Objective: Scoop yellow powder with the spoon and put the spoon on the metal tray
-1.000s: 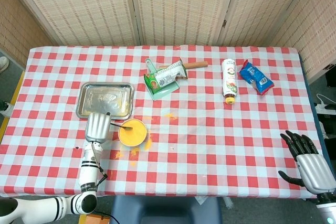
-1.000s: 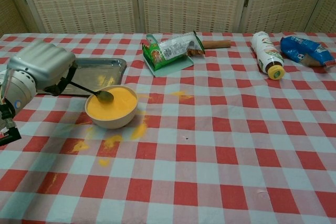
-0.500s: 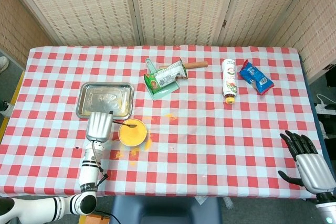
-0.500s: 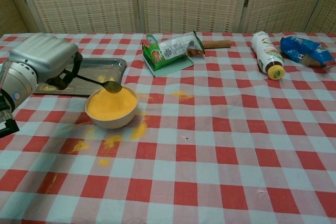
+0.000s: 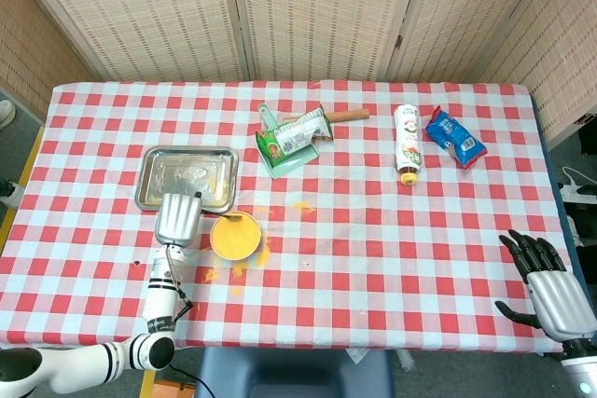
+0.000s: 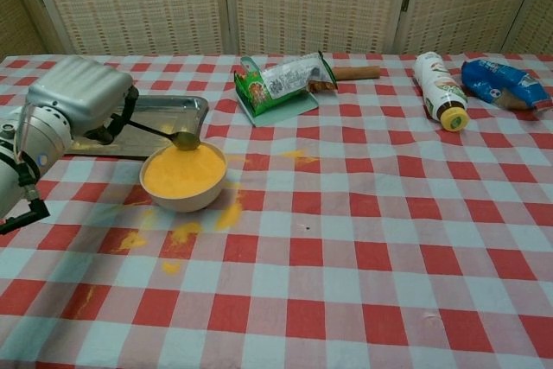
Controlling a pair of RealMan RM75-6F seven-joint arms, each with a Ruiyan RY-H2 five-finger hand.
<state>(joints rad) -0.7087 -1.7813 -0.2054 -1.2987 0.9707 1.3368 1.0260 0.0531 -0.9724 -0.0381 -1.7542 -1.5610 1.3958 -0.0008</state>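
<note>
The left hand (image 6: 82, 97) pinches the spoon (image 6: 164, 134), its empty bowl raised over the far rim of the bowl of yellow powder (image 6: 183, 176), just beside the metal tray (image 5: 187, 177); since a second ago the spoon has lifted clear of the powder; open checked cloth lies to the right; only the head view shows the right hand (image 5: 550, 294), fingers spread and holding nothing, off the table's near right corner.
</note>
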